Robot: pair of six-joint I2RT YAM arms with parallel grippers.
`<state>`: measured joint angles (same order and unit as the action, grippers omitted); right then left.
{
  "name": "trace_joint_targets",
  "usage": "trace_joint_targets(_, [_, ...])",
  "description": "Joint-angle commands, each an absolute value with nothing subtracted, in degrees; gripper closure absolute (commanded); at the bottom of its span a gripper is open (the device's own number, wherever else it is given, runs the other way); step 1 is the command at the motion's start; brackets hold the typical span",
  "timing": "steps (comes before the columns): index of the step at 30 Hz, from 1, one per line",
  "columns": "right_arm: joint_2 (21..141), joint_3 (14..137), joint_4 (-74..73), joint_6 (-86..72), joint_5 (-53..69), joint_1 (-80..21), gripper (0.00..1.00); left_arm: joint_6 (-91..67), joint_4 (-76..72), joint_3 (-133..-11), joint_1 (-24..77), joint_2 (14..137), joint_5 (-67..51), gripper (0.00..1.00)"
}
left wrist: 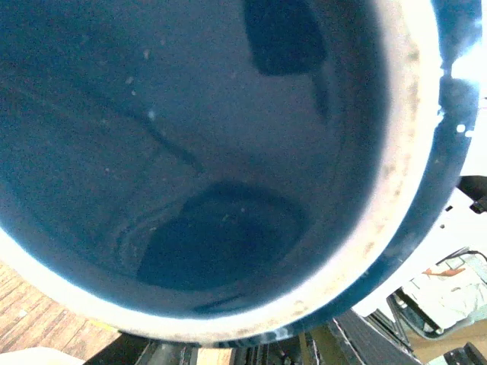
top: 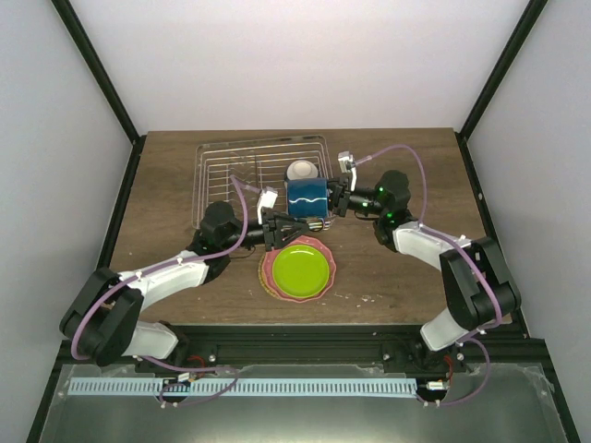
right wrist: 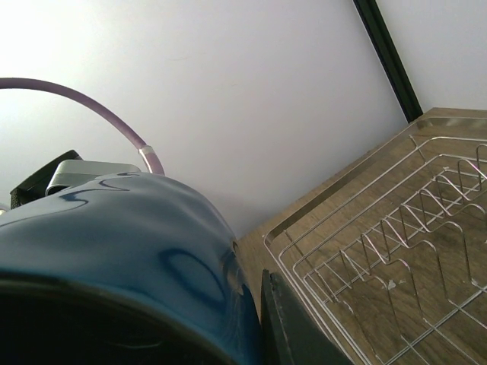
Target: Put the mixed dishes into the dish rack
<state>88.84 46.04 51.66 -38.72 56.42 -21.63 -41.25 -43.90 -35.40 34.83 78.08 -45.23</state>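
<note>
Right gripper (top: 340,197): closed almost fully, pinching the dark blue mug (top: 307,194) from its right side; whether on the handle or the wall, hidden behind the mug's body in the wrist view.
Left gripper (top: 288,224): pressed up to the mug's near-left end, looking straight into its mouth; part open, not yet gripping.
Mug position: lying on its side between the two grippers, mouth toward the left arm, over the near right part of the dish rack (top: 231,171); lifted well clear of the wires.
Neighbours: pale bowl (top: 301,170) inside the rack just behind the mug; lime-green plate (top: 299,267) stacked on the pink scalloped plate (top: 270,277) on the counter (top: 166,203), just in front of the rack.
Step in hand, as a judgement: seating the mug in the rack, perhaps with a re-grip between arms.
Doing it well: release with one gripper only after confirming a firm hold with the other. Turn the mouth downward, then lower slowly into the open bay beside the bowl without nudging it. Leave the pronged slots on the left free for the plates. Open only after setting the full weight onto the wires, then back straight out, well above the stacked plates.
Risk: smooth glaze, likely to slip or swing in a narrow pinch.
</note>
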Motion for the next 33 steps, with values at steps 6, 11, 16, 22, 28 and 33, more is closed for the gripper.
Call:
trace_joint_targets(6, [84.5,46.8,54.4,-38.7,56.7,-22.5,0.99,-40.6,-47.7,-35.1,35.0,76.3,-42.5,0.65])
trace_joint_targets(11, [83.7,44.3,57.2,-38.8,54.4,-22.5,0.99,-42.8,-52.8,-34.0,34.9,76.1,-41.4,0.65])
trace_joint_targets(16, [85.3,42.2,64.1,-41.6,54.0,-22.5,0.99,-44.5,-55.7,-33.9,34.9,76.9,-41.4,0.65])
trace_joint_targets(22, [87.6,41.0,70.6,-43.7,53.7,-23.0,0.99,-49.4,-65.4,-33.1,35.0,79.6,-41.5,0.67])
trace_joint_targets(28, [89.3,40.5,73.8,-44.8,54.0,-23.2,0.99,-53.6,-71.9,-34.1,34.9,84.4,-43.3,0.68])
trace_joint_targets(33, [90.0,40.6,74.1,-45.1,54.3,-23.3,0.99,-52.5,-69.9,-34.3,34.9,84.6,-43.4,0.73])
